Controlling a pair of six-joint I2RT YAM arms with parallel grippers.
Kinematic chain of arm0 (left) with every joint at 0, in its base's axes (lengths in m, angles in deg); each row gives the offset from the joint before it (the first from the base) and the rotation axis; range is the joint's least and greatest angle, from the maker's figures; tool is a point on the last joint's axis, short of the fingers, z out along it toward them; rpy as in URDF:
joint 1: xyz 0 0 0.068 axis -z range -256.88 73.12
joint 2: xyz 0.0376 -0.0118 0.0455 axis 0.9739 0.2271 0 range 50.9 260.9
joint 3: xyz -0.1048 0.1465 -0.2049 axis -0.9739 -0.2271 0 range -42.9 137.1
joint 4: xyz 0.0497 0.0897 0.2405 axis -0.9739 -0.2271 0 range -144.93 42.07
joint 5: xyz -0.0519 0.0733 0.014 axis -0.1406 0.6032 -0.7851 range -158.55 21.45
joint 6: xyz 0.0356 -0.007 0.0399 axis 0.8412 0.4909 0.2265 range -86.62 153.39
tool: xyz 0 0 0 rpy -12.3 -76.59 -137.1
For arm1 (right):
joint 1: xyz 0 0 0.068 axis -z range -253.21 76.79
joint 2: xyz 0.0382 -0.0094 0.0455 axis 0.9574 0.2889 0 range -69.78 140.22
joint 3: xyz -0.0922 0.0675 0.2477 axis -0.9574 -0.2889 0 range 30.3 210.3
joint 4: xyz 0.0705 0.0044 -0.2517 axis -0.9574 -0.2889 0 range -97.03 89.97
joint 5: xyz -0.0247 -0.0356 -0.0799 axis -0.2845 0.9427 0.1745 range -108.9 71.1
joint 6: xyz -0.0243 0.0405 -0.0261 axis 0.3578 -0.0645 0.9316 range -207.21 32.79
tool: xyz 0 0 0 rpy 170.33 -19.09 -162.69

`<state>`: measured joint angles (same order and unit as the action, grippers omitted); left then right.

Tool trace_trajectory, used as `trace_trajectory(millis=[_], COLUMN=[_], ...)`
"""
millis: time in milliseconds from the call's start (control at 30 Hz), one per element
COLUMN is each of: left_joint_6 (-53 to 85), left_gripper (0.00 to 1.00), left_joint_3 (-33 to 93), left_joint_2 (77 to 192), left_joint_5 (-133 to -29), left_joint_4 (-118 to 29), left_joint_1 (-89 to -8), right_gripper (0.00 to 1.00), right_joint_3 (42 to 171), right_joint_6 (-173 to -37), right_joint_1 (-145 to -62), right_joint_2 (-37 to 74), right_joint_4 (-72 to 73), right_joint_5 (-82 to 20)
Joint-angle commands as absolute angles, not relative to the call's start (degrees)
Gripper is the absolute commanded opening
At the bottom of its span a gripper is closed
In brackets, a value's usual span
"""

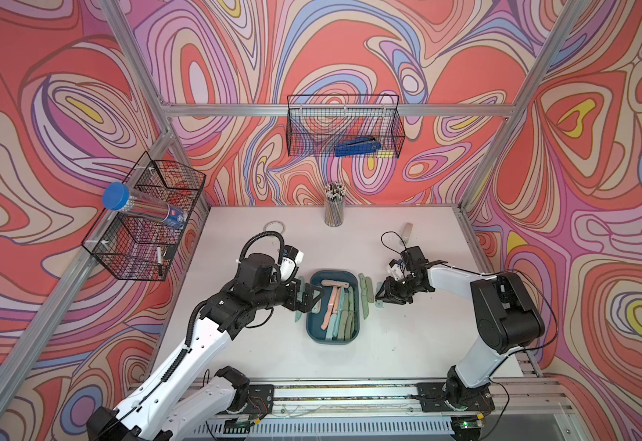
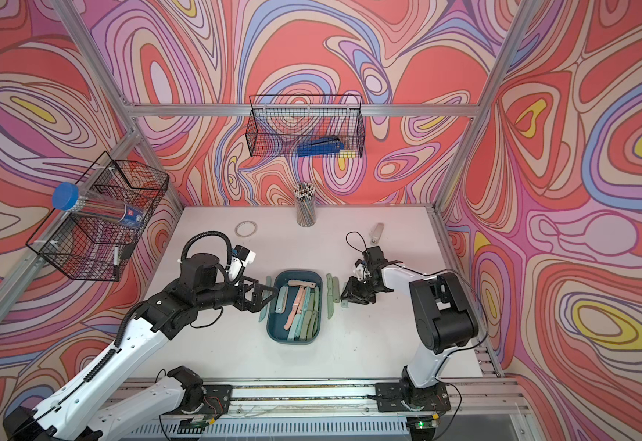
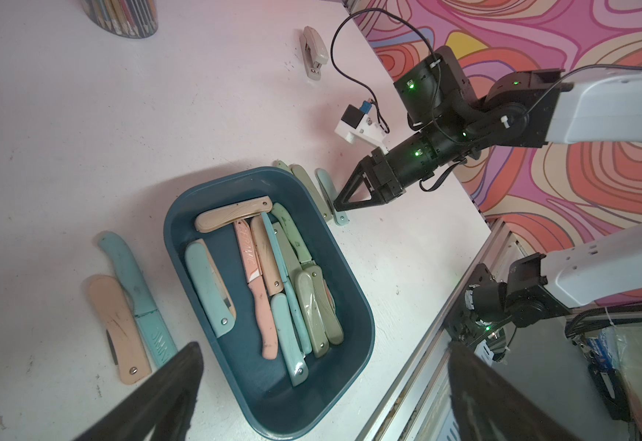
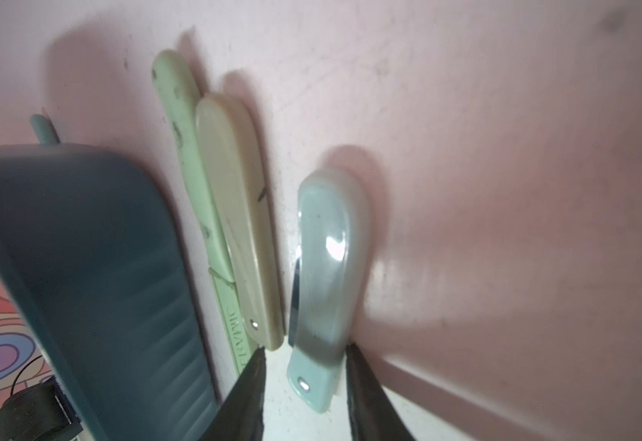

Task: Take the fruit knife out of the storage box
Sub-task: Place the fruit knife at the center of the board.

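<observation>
Dark, tapering fingertips of the right jaws closest to the lens, parted a little and planted either side of the riveted end of a pale blue folding knife. Released, not clenched: a strip of pale tabletop visible between one tip and the glossy curved handle, the other tip right at its edge. Knife flat on the tabletop, outside the storage box, on the box's right, a sliver of steel blade peeping from the handle. Between it and the box wall, two more lying side by side and touching: a scuffed mint-green sheathed knife with embossed lettering and a smooth olive folding knife. Box of dark teal plastic, rectangular, round-cornered, low-walled, faintly ribbed on the outside. Inside, not yet taken out, a jumble of fruit knives in matte pastel plastic, peach, pink, pale blue and sage, mostly lengthwise, with one peach folding knife laid crosswise at the far end. On the box's left, flat on the tabletop, another peach folder touching a teal sheathed knife. Left jaws spread fully wide, black fingers well apart with nothing between them, poised at the box's left rim in both top views. Farther back, a clear cup of pencils and a beige stapler.
</observation>
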<state>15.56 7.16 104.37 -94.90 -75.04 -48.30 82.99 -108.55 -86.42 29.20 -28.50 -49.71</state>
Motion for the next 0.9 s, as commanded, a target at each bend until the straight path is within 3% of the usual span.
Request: trace_trajectory(millis=[0,567,733,867], left_joint_6=[15.4,15.4,15.4,15.4], left_gripper=[1.00,1.00,1.00,1.00], left_joint_3=[6.6,6.6,6.6,6.7], left_joint_2=[104.6,104.6,104.7,104.8], left_joint_5=[-95.0,-94.7,-94.7,-94.5], left_joint_4=[-73.6,-73.7,-73.6,-73.7], left_joint_1=[-48.0,-48.0,-48.0,-48.0], right_gripper=[0.31,0.19,0.19,0.29], right_joint_3=[84.4,88.4,89.1,88.4], right_joint_6=[-109.2,-110.5,-110.7,-110.9], right_joint_1=[-86.7,-86.7,-86.7,-86.8], right_joint_2=[31.0,35.6,36.2,33.4], right_joint_4=[-27.8,-26.8,-26.8,-27.4], right_joint_5=[-45.5,-44.8,-44.9,-43.0])
